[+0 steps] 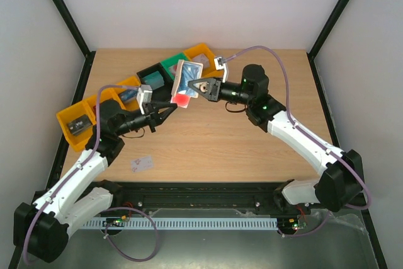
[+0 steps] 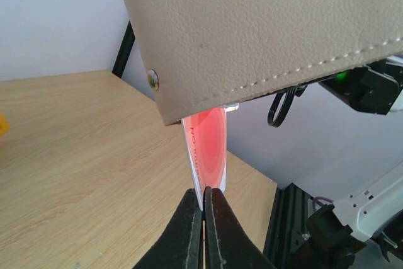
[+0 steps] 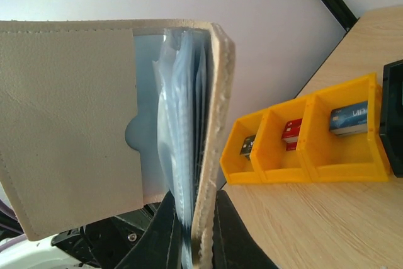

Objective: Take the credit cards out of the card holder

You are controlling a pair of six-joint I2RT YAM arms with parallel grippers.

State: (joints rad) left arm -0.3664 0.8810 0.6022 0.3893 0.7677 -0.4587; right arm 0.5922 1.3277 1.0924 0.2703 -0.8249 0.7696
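The beige card holder [image 1: 181,77] hangs open in the air above the table's middle, its light blue pockets [image 3: 173,111] showing in the right wrist view. My right gripper [image 1: 200,87] is shut on its lower edge [image 3: 201,225], one flap and the pockets pinched between the fingers. A whitish credit card with a pink-red blotch [image 2: 208,143] sticks out below the holder [image 2: 264,36]. My left gripper [image 2: 203,192] is shut on that card's free end [image 1: 183,99], coming at it from the left.
A row of yellow [image 1: 79,127], black [image 1: 151,75] and green [image 1: 173,64] bins runs diagonally along the back left, with cards in several [image 3: 347,118]. One loose card [image 1: 141,164] lies on the wood near the left arm.
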